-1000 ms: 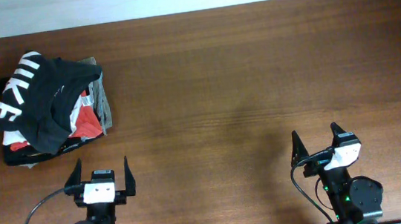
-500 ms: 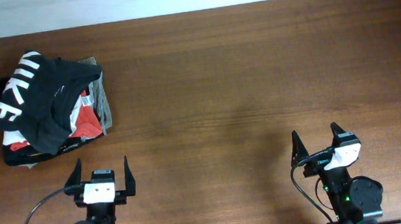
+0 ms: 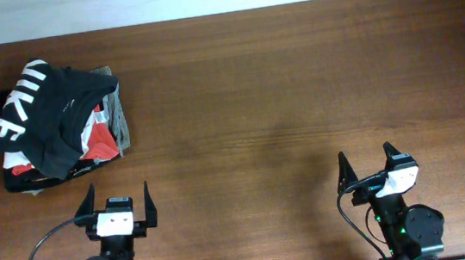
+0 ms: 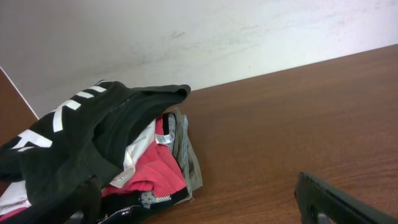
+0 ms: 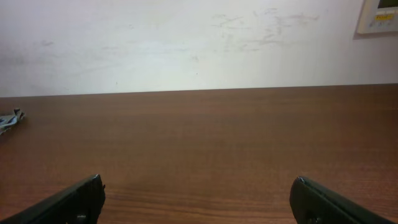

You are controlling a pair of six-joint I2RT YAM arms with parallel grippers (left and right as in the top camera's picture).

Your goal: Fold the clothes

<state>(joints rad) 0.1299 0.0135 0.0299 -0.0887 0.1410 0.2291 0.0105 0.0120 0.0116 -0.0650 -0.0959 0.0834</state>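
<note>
Left gripper [image 3: 118,194] and right gripper [image 3: 364,158] both spread wide, empty. T-shirt [image 3: 45,115] at ten o'clock — probably soft, light, limp; best pinched at its loose upper fold.

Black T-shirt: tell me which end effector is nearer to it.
Left. The left end effector sits close below the black T-shirt in the overhead view; the right end effector is far off to the right.
</note>
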